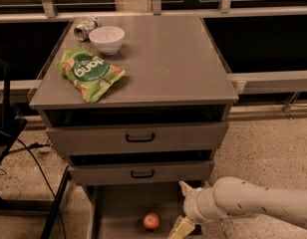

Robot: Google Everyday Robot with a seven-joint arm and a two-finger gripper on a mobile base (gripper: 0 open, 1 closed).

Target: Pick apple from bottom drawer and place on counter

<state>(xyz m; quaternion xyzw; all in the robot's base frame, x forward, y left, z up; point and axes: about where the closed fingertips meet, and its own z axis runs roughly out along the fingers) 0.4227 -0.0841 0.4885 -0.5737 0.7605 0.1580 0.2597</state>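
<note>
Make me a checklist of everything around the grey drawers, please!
Surface: counter, grey and flat.
Job's things: apple lying in the open bottom drawer, not yet picked.
Clutter: white bowl, tipped can and green snack bag, all on the counter's left side.
Grippers: gripper low over the bottom drawer, right of the apple, fingers open, not touching it.
Cables: black cable on the floor at left.
Surroundings: speckled floor.

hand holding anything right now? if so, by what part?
Nothing. The hand is open and empty at the bottom drawer; the apple lies on the drawer floor beside it, untouched.
</note>
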